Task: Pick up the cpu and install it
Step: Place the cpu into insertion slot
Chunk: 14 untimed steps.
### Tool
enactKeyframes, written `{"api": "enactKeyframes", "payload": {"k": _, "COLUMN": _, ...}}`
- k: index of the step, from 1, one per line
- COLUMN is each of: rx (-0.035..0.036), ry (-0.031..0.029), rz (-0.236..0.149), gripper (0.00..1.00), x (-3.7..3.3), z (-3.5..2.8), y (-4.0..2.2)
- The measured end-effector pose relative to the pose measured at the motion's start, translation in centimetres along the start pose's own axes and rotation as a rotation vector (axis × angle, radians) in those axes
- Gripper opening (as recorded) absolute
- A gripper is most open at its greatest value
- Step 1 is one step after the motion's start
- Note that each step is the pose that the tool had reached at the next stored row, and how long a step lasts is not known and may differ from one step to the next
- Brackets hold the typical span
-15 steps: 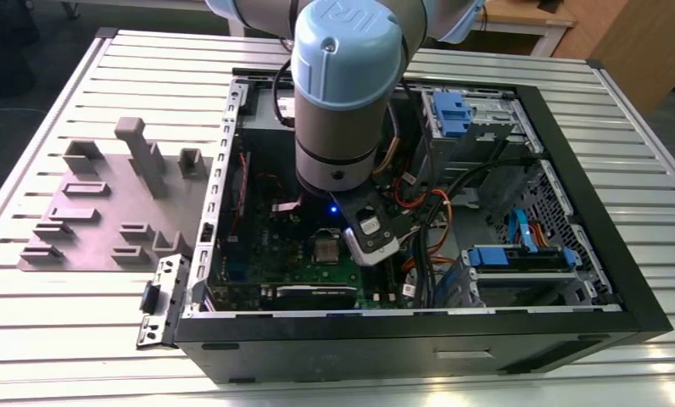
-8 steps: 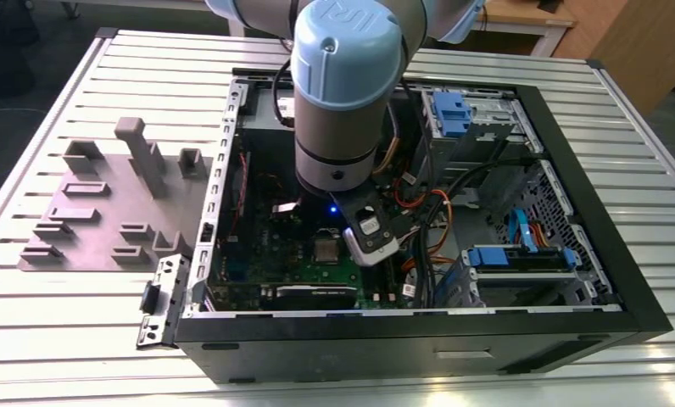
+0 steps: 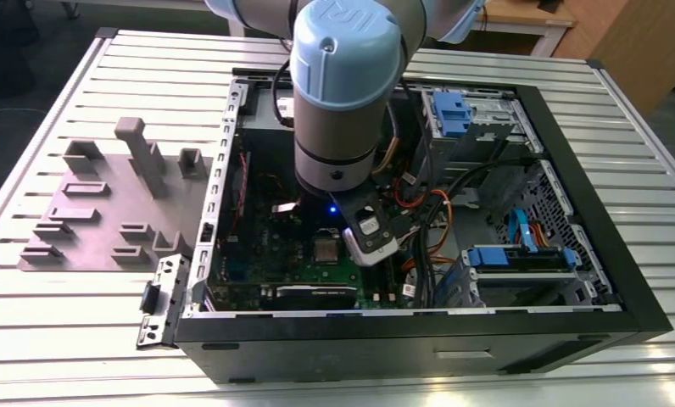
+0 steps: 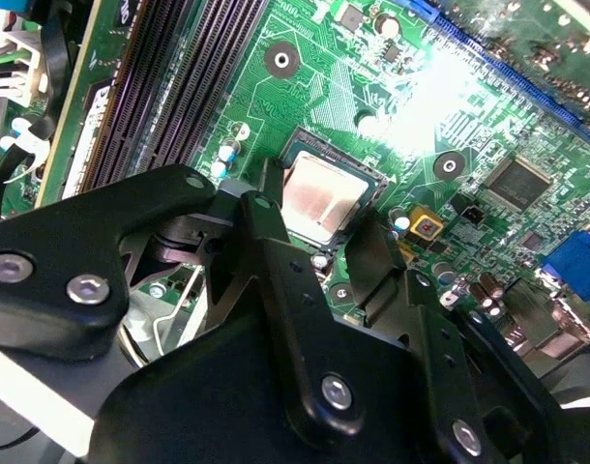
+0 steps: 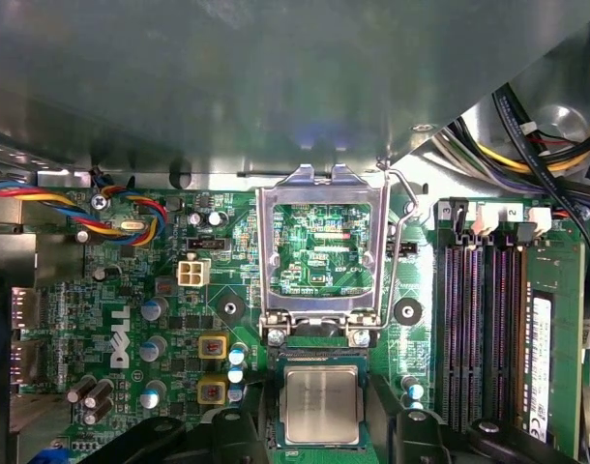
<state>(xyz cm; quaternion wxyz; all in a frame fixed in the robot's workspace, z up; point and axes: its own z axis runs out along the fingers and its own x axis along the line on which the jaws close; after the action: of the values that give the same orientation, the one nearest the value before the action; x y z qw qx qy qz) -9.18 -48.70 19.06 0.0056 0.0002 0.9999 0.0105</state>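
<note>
Exterior view's left: a grey fixture block point(image 3: 111, 212) sits on the slatted table point(image 3: 66, 339), well apart from the work. Next along is the open computer case point(image 3: 428, 348), with the arm reaching down into it over the motherboard point(image 5: 179, 280). The cpu point(image 5: 321, 404) lies flat and square inside the socket. Just beside it the load frame point(image 5: 267, 251) stands swung open, not closed over the chip. The hand point(image 4: 309, 217) is down at the cpu, closed on it. Its fingers point(image 4: 276, 261) are set one to each side of the socket, and the pads grip the chip's edges. Judgement: this is the seating part of the install, with the chip placed and the frame not yet shut. Any move from here calls for straight vertical travel, since a sideways drag could shift the chip on its contacts. Toward the exterior view's right are the memory slots point(image 5: 479, 319), then the blue-tabbed drive cages point(image 3: 519, 259).
</note>
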Motion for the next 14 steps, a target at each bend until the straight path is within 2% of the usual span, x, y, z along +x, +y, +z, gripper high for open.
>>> {"api": "enactKeyframes", "payload": {"k": 7, "rx": 0.0000, "ry": 0.0001, "rz": 0.000, "gripper": 0.53, "x": 0.14, "z": -0.01, "y": -0.04}}
{"api": "enactKeyframes", "payload": {"k": 14, "rx": 0.0000, "ry": 0.0000, "rz": 0.003, "gripper": 0.53, "x": -0.16, "z": 0.00, "y": -0.13}}
